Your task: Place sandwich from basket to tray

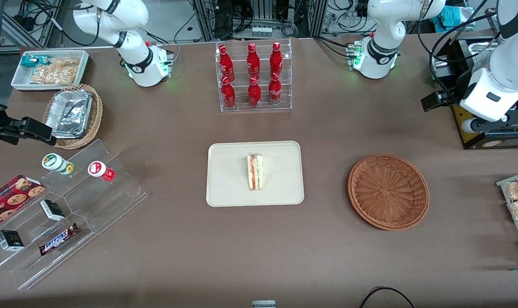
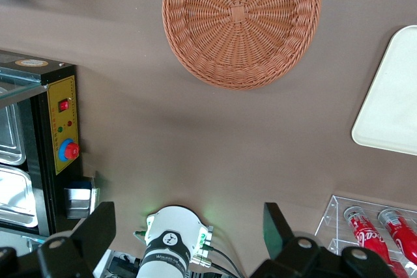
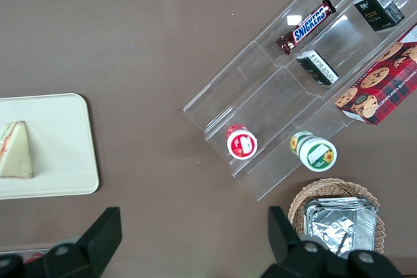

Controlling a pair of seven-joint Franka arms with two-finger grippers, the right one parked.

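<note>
Empty of its load, the basket (image 1: 388, 191) sits on the bench (image 1: 327, 128) beside the tray (image 1: 229, 188), where the sandwich (image 1: 255, 172) stands. Likely light, soft and slippery-wrapped, it suits a gentle pinch across its faces. Claw (image 2: 186, 226), released, hangs well apart.

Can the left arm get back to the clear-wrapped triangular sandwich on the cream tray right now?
Probably yes: the sandwich lies uncovered on the tray, and the gripper, fingers open, hangs apart above bare table.
</note>
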